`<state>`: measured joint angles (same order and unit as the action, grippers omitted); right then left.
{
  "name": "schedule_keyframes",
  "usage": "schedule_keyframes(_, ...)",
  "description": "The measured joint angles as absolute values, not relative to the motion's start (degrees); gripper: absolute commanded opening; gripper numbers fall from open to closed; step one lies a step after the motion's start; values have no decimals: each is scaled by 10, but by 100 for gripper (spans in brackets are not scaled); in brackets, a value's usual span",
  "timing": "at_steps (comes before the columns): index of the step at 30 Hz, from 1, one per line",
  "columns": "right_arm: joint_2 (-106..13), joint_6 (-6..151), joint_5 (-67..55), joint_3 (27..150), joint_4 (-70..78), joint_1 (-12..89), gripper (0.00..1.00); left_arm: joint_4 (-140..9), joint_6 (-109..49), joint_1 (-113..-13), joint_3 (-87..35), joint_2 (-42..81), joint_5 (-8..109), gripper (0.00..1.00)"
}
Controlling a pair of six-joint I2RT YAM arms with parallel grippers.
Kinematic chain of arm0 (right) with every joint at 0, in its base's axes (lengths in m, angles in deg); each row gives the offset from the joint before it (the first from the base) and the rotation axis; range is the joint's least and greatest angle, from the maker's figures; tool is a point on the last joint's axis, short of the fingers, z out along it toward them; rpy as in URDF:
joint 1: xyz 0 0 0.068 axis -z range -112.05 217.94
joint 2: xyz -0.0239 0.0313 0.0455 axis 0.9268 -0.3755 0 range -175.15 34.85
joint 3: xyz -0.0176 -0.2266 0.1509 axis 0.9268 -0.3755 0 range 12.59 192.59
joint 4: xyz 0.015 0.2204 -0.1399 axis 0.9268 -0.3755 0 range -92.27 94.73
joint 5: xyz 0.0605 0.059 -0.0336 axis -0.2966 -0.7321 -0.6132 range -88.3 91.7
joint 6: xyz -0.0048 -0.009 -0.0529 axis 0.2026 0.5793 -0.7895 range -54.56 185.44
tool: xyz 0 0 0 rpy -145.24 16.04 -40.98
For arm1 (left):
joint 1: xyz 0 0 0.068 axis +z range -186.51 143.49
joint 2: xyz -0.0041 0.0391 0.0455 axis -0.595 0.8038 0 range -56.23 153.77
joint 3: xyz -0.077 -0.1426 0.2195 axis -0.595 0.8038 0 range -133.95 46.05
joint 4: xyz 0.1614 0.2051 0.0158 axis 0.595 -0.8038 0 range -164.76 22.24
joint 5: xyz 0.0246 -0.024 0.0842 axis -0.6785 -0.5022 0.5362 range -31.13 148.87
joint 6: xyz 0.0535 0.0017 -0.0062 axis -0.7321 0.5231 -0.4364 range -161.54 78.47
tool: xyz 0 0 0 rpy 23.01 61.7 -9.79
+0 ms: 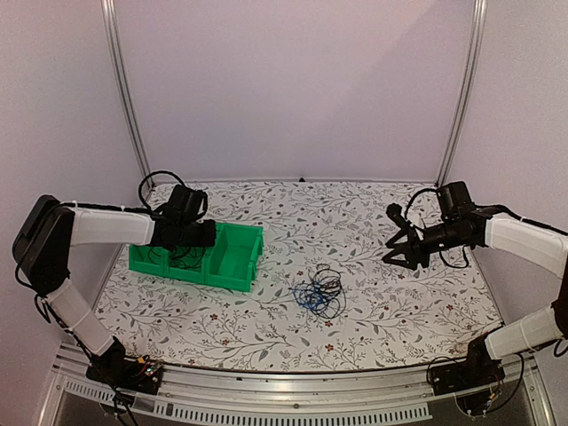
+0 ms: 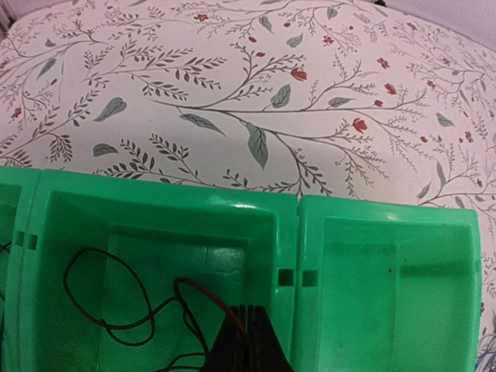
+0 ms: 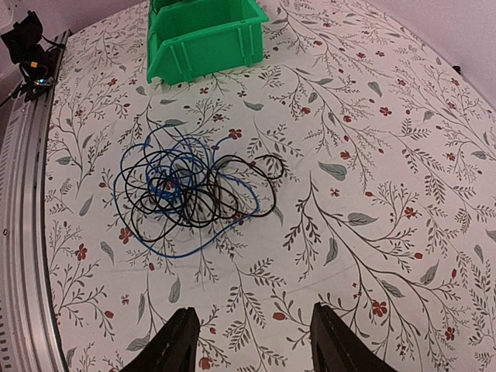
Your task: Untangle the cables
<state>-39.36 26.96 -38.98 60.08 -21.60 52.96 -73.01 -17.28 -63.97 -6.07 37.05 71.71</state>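
Note:
The cables lie as a snarl of thin blue and black loops on the flowered cloth in the middle of the table. They also show in the right wrist view. My right gripper hovers to the right of the snarl, open and empty, with the snarl well ahead of its fingers. My left gripper is over the green bin. In the left wrist view its fingers are closed inside the bin's middle compartment, pinching a thin dark-red cable that loops on the bin floor.
The green bin has several compartments; the right one holds nothing. An aluminium rail runs along the near table edge, with the arm bases on it. Frame posts stand at the back corners.

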Motion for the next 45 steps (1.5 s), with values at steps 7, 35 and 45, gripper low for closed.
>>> schedule_keyframes(7, -400, 268, -390, 601, -219, 530, 54, -756, -169, -631, -74, 399, 711, 24)
schedule_keyframes(35, -593, 310, -388, 683, -236, 440, 42, -776, -182, -856, -76, 186, 699, 46)
schedule_keyframes(45, -671, 308, -372, 791, -254, 424, 42, -729, -175, -941, -114, 327, 698, 49)
